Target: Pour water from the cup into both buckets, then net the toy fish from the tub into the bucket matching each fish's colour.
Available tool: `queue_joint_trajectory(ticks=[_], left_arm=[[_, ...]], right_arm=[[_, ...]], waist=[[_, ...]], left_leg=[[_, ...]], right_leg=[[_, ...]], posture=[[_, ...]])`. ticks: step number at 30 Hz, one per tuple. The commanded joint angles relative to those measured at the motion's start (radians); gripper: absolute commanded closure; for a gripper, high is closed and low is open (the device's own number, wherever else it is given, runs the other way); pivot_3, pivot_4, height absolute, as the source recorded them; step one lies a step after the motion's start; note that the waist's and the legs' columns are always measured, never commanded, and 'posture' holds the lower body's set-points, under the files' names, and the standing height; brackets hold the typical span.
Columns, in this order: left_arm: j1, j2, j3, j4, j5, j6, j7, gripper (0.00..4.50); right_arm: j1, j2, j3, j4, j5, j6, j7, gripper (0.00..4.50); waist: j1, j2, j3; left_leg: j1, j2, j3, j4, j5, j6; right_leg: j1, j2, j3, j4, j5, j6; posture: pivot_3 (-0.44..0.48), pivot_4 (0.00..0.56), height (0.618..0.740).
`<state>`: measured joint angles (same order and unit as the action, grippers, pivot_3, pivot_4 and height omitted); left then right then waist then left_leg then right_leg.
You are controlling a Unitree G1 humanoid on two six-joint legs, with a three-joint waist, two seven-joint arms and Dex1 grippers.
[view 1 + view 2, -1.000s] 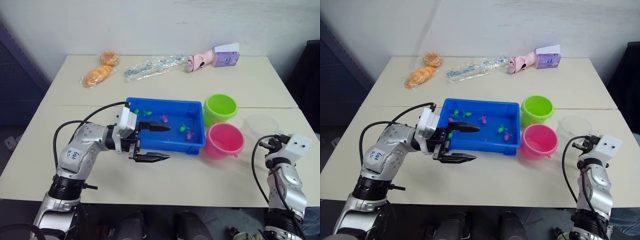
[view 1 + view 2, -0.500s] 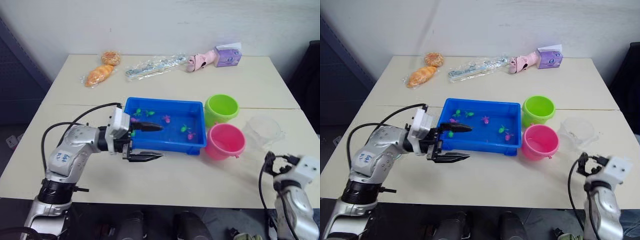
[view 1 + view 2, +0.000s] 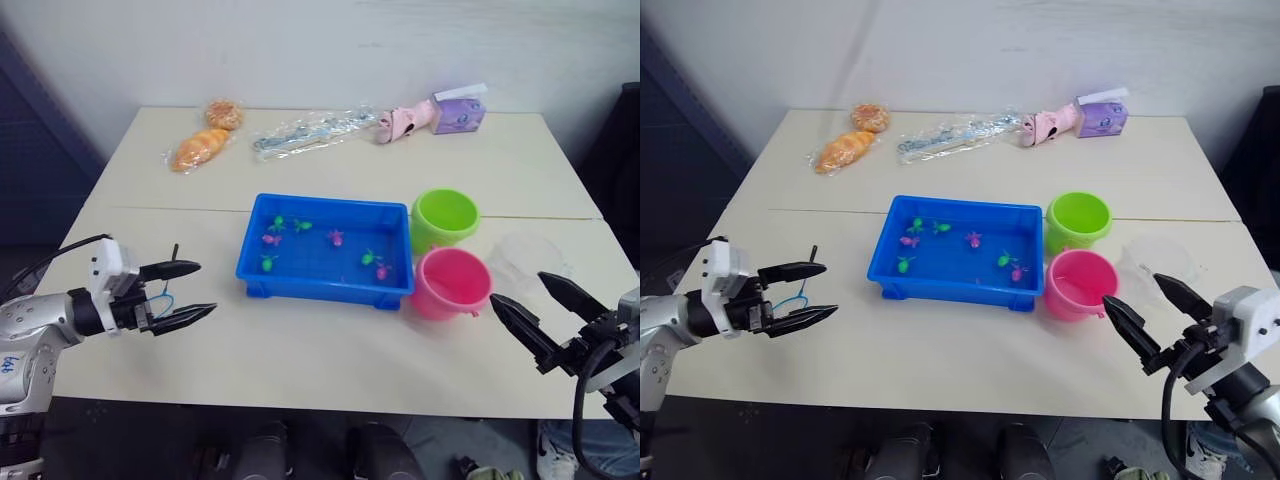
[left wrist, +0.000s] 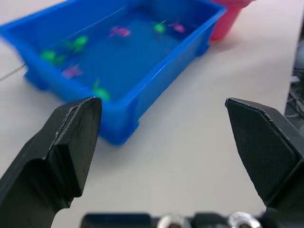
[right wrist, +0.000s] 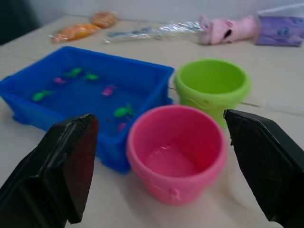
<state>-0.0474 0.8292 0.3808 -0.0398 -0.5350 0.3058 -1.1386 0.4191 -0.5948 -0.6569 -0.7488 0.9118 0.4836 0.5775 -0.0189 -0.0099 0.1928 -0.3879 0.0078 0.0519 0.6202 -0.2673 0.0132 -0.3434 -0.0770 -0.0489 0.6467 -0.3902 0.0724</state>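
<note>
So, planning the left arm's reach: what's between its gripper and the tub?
Bare tabletop in the left eye view, from the left gripper to the tub.

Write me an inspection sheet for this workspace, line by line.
Surface: pale table, a seam running across it behind the tub.
Job's things: blue tub holds green and pink toy fish in water; green bucket and pink bucket stand beside its right end; clear cup right of the buckets; the net lies by the left hand.
Clutter: wrapped bread, bagel, clear wrapped packet, pink toy, purple box along the far edge.
Grippers: left hand open, empty; right hand open, empty.
Cables: black cable looped at the right wrist.
Surroundings: white wall behind the table.
</note>
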Motion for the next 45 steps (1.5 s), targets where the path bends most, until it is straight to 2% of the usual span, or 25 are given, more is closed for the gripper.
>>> queue_joint_trajectory(ticks=[1,6,8,12,18,21,23,26,30,36,42,45], left_arm=[[0.096,-0.004,0.172,0.135,0.061,-0.111,0.098,0.0],[0.233,-0.049,0.349,0.24,0.073,-0.137,0.242,0.0],[0.306,-0.058,0.384,0.26,0.088,-0.153,0.26,0.0],[0.396,-0.086,0.412,0.239,0.1,-0.138,0.326,0.0],[0.398,-0.151,0.363,0.064,0.093,0.01,0.478,0.0],[0.297,-0.121,0.312,-0.04,0.102,0.262,0.648,0.0],[0.19,-0.096,0.267,-0.087,0.084,0.413,0.716,0.0],[0.038,-0.044,0.146,-0.084,0.1,0.575,0.747,0.0],[-0.099,-0.031,0.016,0.012,0.16,0.6,0.762,0.0],[-0.342,-0.067,-0.195,0.279,0.26,0.528,0.731,0.0],[-0.515,-0.14,-0.3,0.547,0.332,0.465,0.698,0.0],[-0.533,-0.152,-0.317,0.637,0.364,0.465,0.704,0.9]], right_arm=[[-0.057,-0.077,0.057,-0.042,-0.021,-0.095,0.18,0.02],[-0.112,-0.094,0.2,-0.011,-0.136,-0.189,0.291,0.02],[-0.143,-0.087,0.26,0.006,-0.197,-0.243,0.32,0.02],[-0.233,-0.068,0.352,0.064,-0.266,-0.331,0.364,0.02],[-0.332,-0.044,0.43,0.126,-0.272,-0.376,0.403,0.02],[-0.361,-0.039,0.455,0.138,-0.272,-0.376,0.403,0.02],[-0.375,-0.038,0.467,0.143,-0.275,-0.376,0.399,0.02],[-0.376,-0.034,0.491,0.141,-0.288,-0.375,0.397,0.02],[-0.382,-0.032,0.508,0.139,-0.308,-0.379,0.384,0.02],[-0.373,-0.034,0.505,0.115,-0.325,-0.371,0.344,0.02],[-0.335,-0.038,0.493,0.076,-0.336,-0.369,0.307,0.02],[-0.318,-0.043,0.477,0.053,-0.336,-0.365,0.287,0.0]], waist=[[-0.008,-0.003,0.0],[-0.008,-0.009,-0.001],[-0.009,-0.012,-0.001],[-0.007,-0.013,-0.001],[0.004,-0.015,-0.003],[0.016,-0.015,-0.003],[0.015,-0.015,-0.003],[0.016,-0.015,-0.003],[0.009,-0.015,-0.003],[0.0,-0.015,-0.003],[0.018,-0.015,-0.003],[0.021,-0.015,-0.003]], left_leg=[[0.0,-0.001,0.0,0.0,-0.001,0.002],[-0.001,-0.001,0.0,0.0,-0.002,0.002],[-0.001,0.0,0.0,0.0,-0.003,0.001],[-0.001,-0.001,0.0,0.0,-0.004,0.002],[-0.001,-0.001,-0.001,0.0,-0.004,0.002],[-0.001,-0.001,-0.002,0.0,-0.004,0.002],[-0.001,-0.001,-0.002,0.001,-0.004,0.001],[-0.001,-0.001,-0.002,0.001,-0.004,0.001],[-0.001,-0.002,-0.002,0.002,-0.003,-0.001],[-0.001,-0.002,-0.002,0.003,-0.001,-0.004],[-0.002,-0.002,-0.001,0.01,-0.002,-0.004],[-0.001,-0.002,-0.002,0.011,-0.002,-0.004]], right_leg=[[0.001,-0.001,0.0,-0.001,0.0,0.0],[0.001,-0.001,-0.001,-0.003,0.0,0.0],[0.0,-0.001,-0.001,-0.003,0.0,0.0],[0.001,-0.002,-0.001,-0.004,0.0,0.0],[0.001,-0.002,-0.001,-0.006,0.0,0.0],[0.001,-0.002,-0.002,-0.005,0.0,-0.001],[0.001,-0.002,-0.002,-0.004,0.0,-0.001],[0.001,-0.002,-0.003,-0.003,0.0,-0.001],[0.002,-0.002,-0.003,-0.002,0.0,0.0],[0.001,-0.001,-0.004,0.0,0.001,0.0],[0.001,-0.001,-0.004,0.003,0.001,0.001],[0.002,-0.002,-0.004,0.005,0.001,0.001]], posture=[[0.0,0.15,0.74],[0.0,0.15,0.74],[0.0,0.15,0.74],[0.0,0.15,0.74],[0.0,0.15,0.74],[0.0,0.15,0.74],[0.0,0.15,0.74],[0.0,0.15,0.74],[0.0,0.15,0.74],[0.0,0.15,0.74],[0.0,0.15,0.74],[0.0,0.15,0.74]])
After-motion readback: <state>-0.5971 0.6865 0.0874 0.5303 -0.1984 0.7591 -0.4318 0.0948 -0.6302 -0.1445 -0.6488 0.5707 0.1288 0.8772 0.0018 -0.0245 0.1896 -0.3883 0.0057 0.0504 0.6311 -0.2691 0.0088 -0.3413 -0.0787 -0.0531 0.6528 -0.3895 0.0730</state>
